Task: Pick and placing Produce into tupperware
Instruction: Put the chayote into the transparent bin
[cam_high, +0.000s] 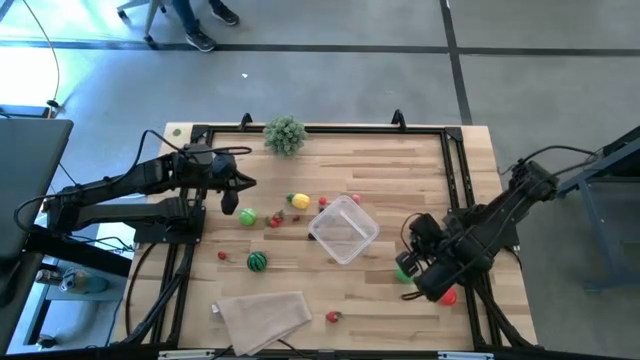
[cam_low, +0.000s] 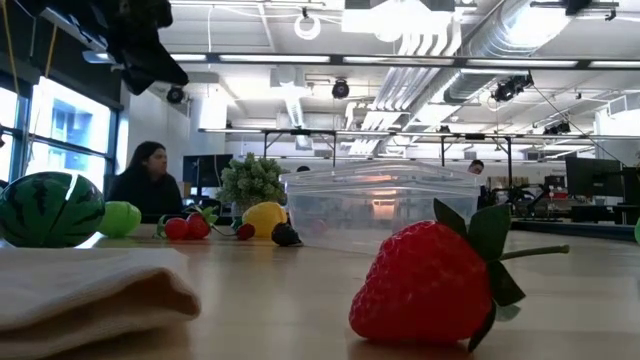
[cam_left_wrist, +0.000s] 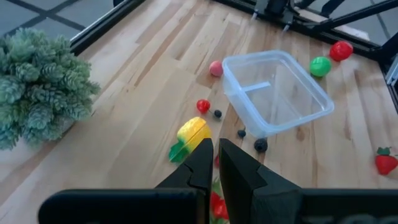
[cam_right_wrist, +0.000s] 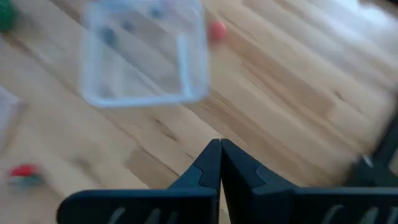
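The clear tupperware (cam_high: 343, 228) stands upright near the table's middle and looks to hold no produce (cam_left_wrist: 277, 93). Produce lies scattered on the wood: a yellow piece (cam_high: 298, 201), a green one (cam_high: 248, 216), small red ones (cam_high: 275, 220), a striped watermelon ball (cam_high: 257, 261), a strawberry (cam_high: 333, 317), a pink ball (cam_high: 356, 199). A green ball (cam_high: 404, 272) and a red piece (cam_high: 447, 296) lie by the right arm. My left gripper (cam_high: 240, 188) hangs shut above the table, left of the yellow piece (cam_left_wrist: 193, 134). My right gripper (cam_high: 412, 240) hangs shut to the right of the tupperware (cam_right_wrist: 146, 53).
A bushy grey-green plant (cam_high: 285, 133) stands at the far edge. A folded beige cloth (cam_high: 262, 315) lies at the near edge, left of the strawberry (cam_low: 430, 285). A black frame (cam_high: 455, 170) runs around the table. People show in the room beyond (cam_low: 148, 180).
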